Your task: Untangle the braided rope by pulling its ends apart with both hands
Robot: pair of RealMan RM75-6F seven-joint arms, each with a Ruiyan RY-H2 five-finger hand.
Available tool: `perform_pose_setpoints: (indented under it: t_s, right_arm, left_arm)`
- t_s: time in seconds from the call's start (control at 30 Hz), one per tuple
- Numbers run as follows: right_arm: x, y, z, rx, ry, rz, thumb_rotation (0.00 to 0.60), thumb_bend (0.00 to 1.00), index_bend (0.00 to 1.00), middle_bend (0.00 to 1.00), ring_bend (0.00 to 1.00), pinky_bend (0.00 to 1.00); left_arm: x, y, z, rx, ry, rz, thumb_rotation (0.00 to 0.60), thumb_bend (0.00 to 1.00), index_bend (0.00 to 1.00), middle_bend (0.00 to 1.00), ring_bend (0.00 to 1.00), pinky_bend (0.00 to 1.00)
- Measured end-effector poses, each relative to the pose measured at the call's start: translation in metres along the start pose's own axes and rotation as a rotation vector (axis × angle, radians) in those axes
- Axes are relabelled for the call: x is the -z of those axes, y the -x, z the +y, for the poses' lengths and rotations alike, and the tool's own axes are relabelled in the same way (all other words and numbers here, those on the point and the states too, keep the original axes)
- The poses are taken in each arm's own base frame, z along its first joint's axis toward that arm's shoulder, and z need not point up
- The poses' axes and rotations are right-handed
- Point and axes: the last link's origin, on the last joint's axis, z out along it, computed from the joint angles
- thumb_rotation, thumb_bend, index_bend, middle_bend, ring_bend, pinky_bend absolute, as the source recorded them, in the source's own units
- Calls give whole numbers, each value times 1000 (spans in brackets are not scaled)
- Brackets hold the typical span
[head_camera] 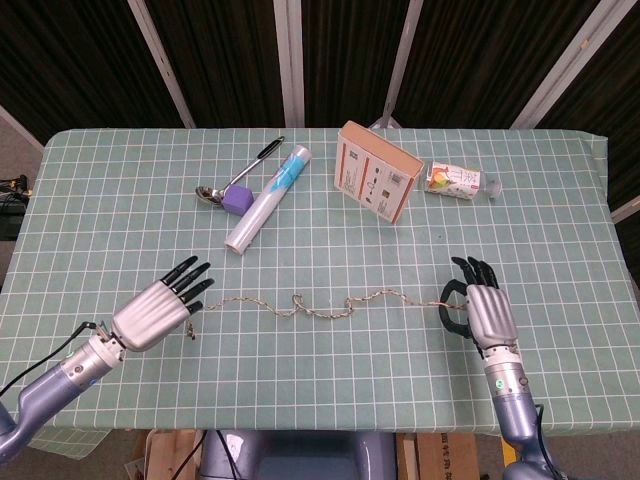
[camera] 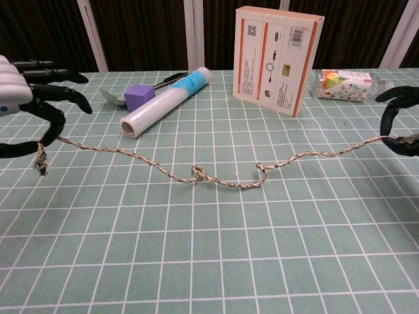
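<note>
A thin braided rope [head_camera: 320, 305] [camera: 226, 178] lies stretched across the near part of the green checked table, with one small knot [camera: 198, 173] left near its middle and a kink to the right of it. My left hand [head_camera: 160, 308] [camera: 29, 98] pinches the rope's left end, whose frayed tip hangs below the fingers. My right hand [head_camera: 478, 312] [camera: 400, 121] pinches the right end between thumb and finger. The two hands are far apart, at opposite sides of the table.
At the back stand a white and orange box [head_camera: 375, 183], a small drink bottle [head_camera: 455, 181], a white roll with blue print [head_camera: 268, 197], a purple cube [head_camera: 236, 198] and a spoon [head_camera: 212, 194]. The table's front edge runs just below both hands.
</note>
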Motion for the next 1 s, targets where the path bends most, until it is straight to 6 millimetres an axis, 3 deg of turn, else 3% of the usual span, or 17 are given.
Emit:
perform_pose_setpoints:
  t_s: [0.47,1.0]
  right_arm:
    - [-2,-25,41,12,96,49,600,478,612,151,0,0]
    - [-1,-32,72,24,169,62,600,477,612,151,0,0]
  left_arm:
    - [40,8,-30,-12,-79,-28,600,542,595,186,0,0]
    - [57,24,-36,-4,-109,-60,600,542,596,187,0,0]
